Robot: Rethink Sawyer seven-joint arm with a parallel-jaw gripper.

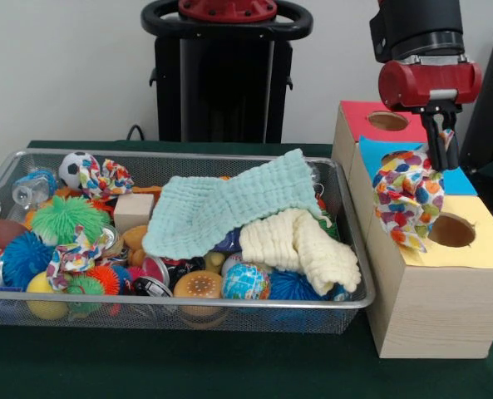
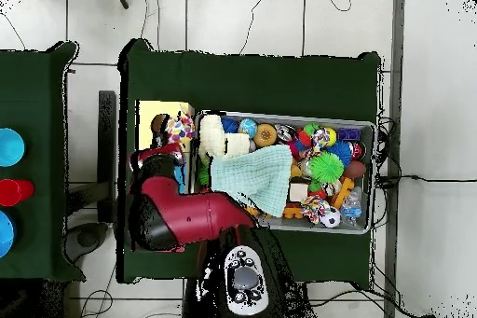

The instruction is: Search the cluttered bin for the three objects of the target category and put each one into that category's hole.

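Hanging from the gripper (image 1: 440, 148), whose jaws are clenched on its top, one polka-dot bundle (image 1: 408, 198) dangles over the blue box's hole (image 1: 396, 156) in the front view. Two more bundles (image 1: 105, 177) (image 1: 73, 258) lie in the wire bin (image 1: 229, 306) (so two seem left). Overhead, the held bundle (image 2: 179, 129) hangs beside the bin (image 2: 374, 176).

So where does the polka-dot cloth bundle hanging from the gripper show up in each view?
Front view: the knotted polka-dot cloth bundle hangs at right, over the boxes' blue and yellow tops.
Overhead view: the bundle sits left of centre, beside the yellow top.
Shared landmark: mint waffle cloth in the silver wire-mesh basket.
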